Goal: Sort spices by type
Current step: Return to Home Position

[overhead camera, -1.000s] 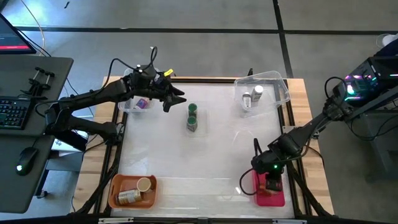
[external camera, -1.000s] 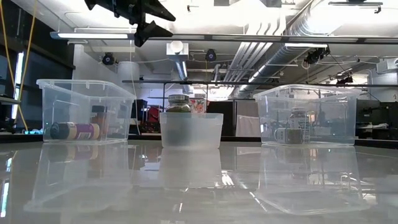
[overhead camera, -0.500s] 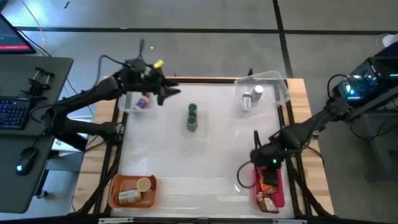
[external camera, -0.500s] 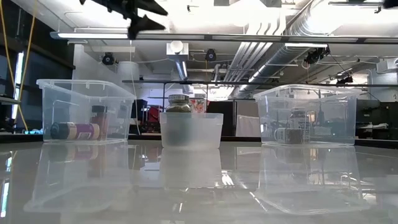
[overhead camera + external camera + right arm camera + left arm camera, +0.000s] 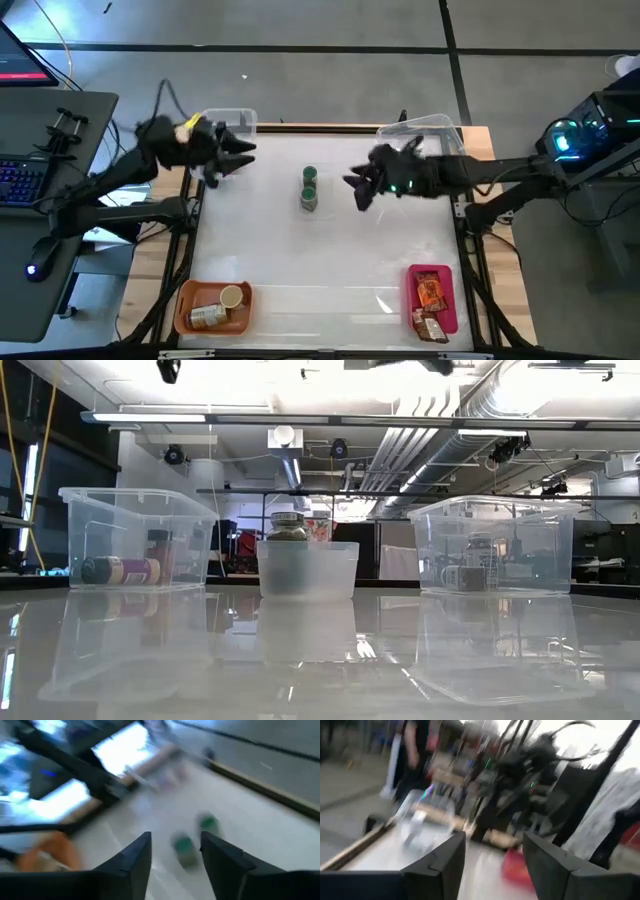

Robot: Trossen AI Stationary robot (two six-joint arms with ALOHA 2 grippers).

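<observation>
Left tool [image 5: 238,158]: ten o'clock above tabletop [image 5: 330,250], fingers wide apart, empty.
Orange plastic tray [image 5: 182,305], seven o'clock: tan-lidded cylindrical jars [image 5: 232,297].
Small clear plastic bin [image 5: 307,572], centre toward twelve: green-lidded cylindrical jars [image 5: 309,188].
Right tool [image 5: 354,190]: near the bin's three o'clock side, fingers wide apart, empty.
Pink plastic tray [image 5: 411,295], five o'clock: orange-red foil packets [image 5: 431,292].
Homing advice: retract each arm high, clear of bin and trays; swing the right tool away from the green-lidded jars.

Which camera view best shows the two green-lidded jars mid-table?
The high view: both green-lidded jars show from above in the small clear bin. The low view shows one jar top over the bin's wall. The right wrist view shows just green lids; the left wrist view, nothing.
</observation>
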